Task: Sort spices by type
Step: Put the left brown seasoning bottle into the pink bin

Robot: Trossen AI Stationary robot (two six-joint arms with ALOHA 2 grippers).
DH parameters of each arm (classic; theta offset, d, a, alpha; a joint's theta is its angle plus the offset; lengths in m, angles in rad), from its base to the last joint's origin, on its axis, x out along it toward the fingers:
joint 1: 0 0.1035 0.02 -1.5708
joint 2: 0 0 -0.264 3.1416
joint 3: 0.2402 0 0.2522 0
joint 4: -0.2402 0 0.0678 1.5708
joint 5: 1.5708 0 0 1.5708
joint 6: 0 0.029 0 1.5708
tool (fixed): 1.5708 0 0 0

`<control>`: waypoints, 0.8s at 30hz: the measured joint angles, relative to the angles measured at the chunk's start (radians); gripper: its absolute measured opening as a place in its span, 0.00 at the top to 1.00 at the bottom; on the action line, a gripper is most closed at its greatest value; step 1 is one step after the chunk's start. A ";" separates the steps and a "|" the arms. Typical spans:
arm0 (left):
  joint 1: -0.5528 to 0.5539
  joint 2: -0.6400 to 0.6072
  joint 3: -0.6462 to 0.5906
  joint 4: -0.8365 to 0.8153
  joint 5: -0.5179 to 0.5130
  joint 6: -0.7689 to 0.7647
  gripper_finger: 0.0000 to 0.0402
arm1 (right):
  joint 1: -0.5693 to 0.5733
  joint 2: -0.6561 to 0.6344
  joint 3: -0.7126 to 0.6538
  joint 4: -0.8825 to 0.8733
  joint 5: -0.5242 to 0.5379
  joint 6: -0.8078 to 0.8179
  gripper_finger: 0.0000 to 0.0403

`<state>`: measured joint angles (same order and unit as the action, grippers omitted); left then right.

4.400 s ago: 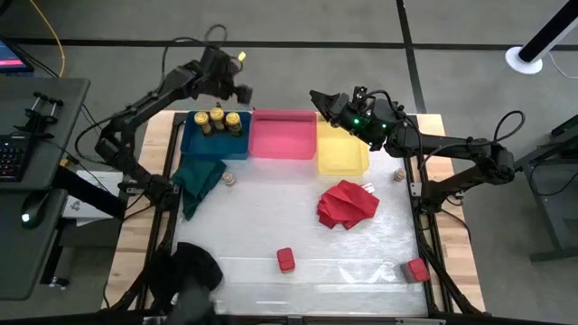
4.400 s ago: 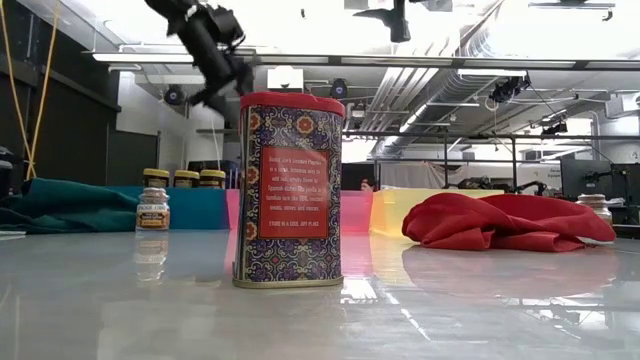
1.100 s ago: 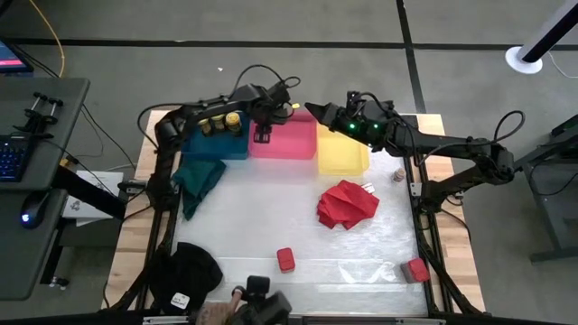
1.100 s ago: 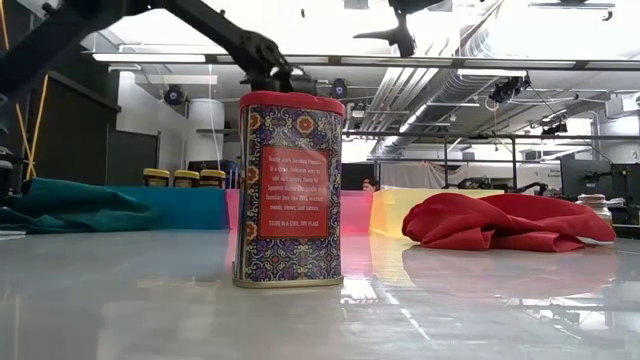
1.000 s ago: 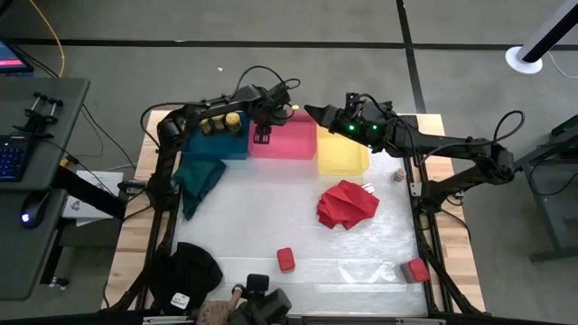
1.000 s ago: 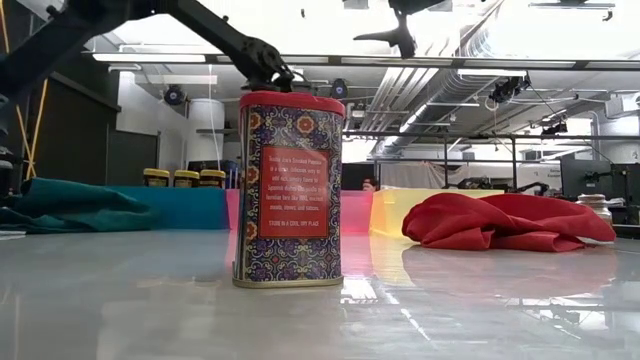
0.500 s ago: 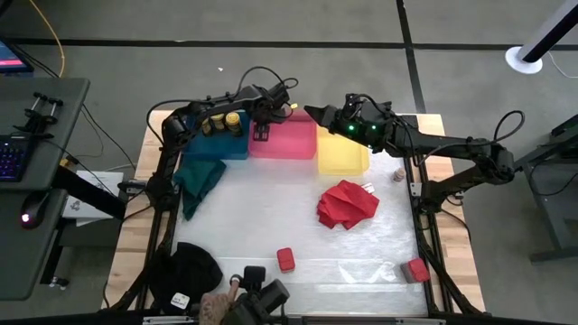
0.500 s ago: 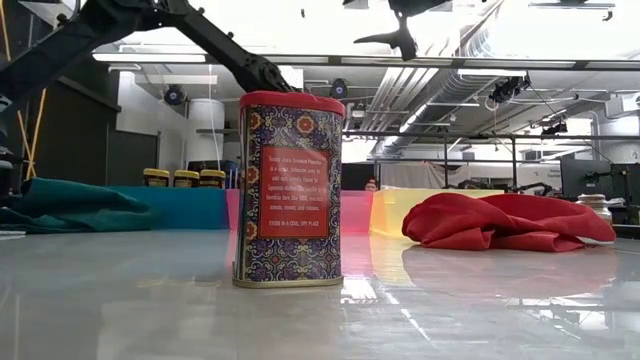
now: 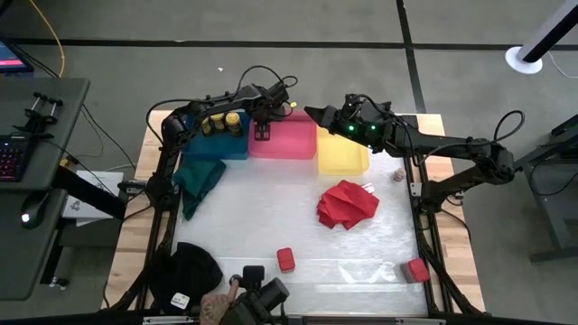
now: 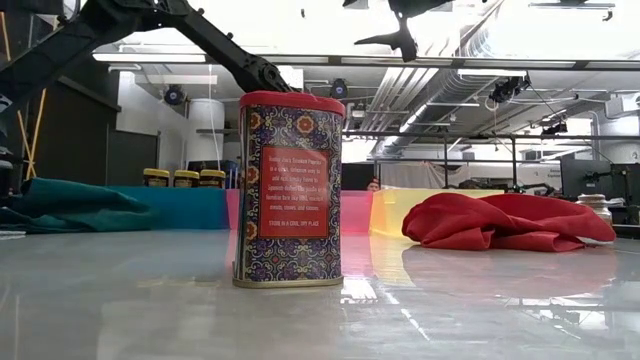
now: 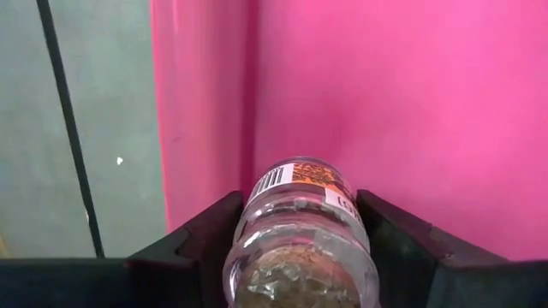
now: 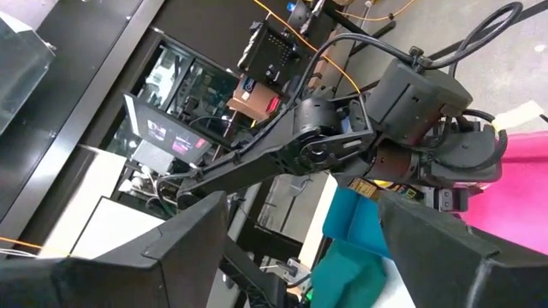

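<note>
Pink bin lies under the left gripper, jaws clamped on the small pale jar — lower before releasing; right gripper idles wide.

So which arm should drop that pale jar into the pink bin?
Left. The left gripper already holds the pale jar over the pink bin; the right gripper is open and empty.
</note>
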<state>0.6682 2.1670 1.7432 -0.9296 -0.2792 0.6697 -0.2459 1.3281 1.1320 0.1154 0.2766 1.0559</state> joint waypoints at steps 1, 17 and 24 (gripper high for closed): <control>0.000 0.000 0.000 0.001 0.007 0.009 0.50 | 0.000 0.000 0.000 0.000 0.000 -0.001 0.27; 0.013 0.009 -0.013 0.019 0.095 0.032 0.50 | 0.001 0.000 0.000 -0.001 -0.009 -0.001 0.27; 0.011 0.046 -0.013 0.017 0.088 0.032 0.50 | 0.005 0.000 0.000 -0.015 -0.008 0.001 0.27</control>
<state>0.6791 2.2127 1.7302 -0.9124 -0.1912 0.7021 -0.2413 1.3281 1.1320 0.1008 0.2681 1.0566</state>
